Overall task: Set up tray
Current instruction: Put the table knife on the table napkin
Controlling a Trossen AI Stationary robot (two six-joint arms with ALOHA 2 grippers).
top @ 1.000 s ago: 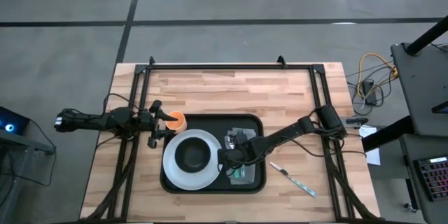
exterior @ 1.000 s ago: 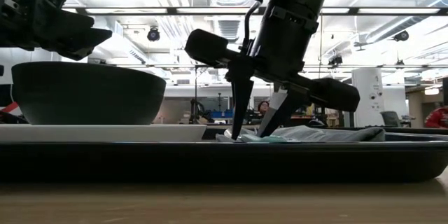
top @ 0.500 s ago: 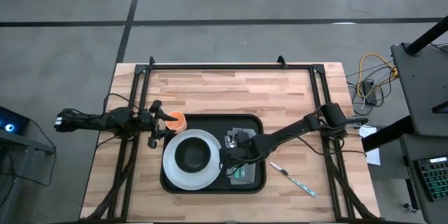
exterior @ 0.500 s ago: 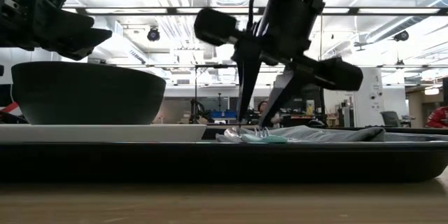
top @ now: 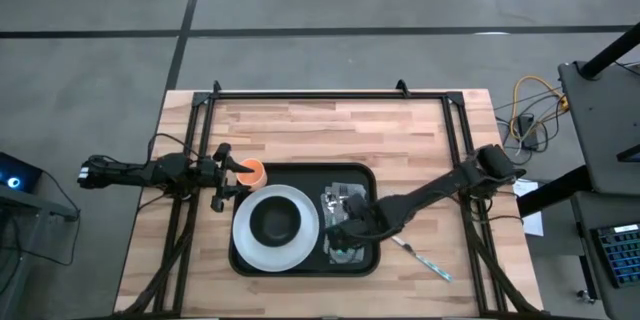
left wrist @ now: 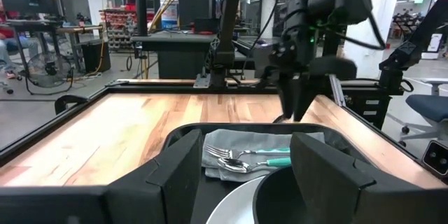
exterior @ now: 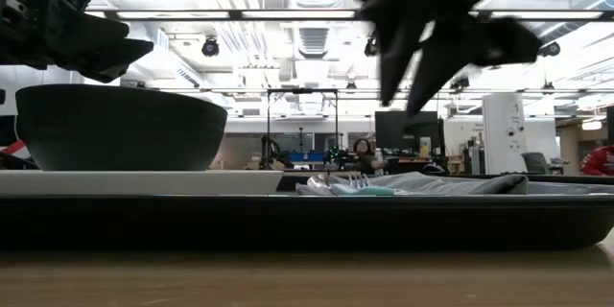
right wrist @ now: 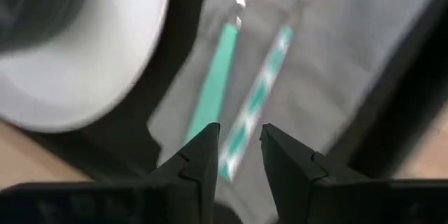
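The black tray (top: 300,170) holds a white plate (top: 300,242) with a dark bowl (top: 275,222) on its left half. A grey napkin (top: 357,198) lies on its right half. A teal-handled fork and spoon (left wrist: 246,157) lie side by side on the napkin. My right gripper (top: 345,232) hangs open above the napkin, lifted well clear in the low view (exterior: 403,96), with the two teal handles (right wrist: 210,91) below its fingers. My left gripper (top: 228,174) waits open at the tray's far left corner, raised (exterior: 125,53), beside an orange cup (top: 252,171).
A teal-handled knife (top: 420,255) lies on the bare wood to the right of the tray. The orange cup stands in the tray's far left corner. Black frame rails (top: 330,95) run along the table's far, left and right sides.
My right gripper has risen from the napkin, where its fingertips stood at the fork and spoon, to well above it. It has also drifted a little toward the table's near right. The fork and spoon stay flat on the napkin.
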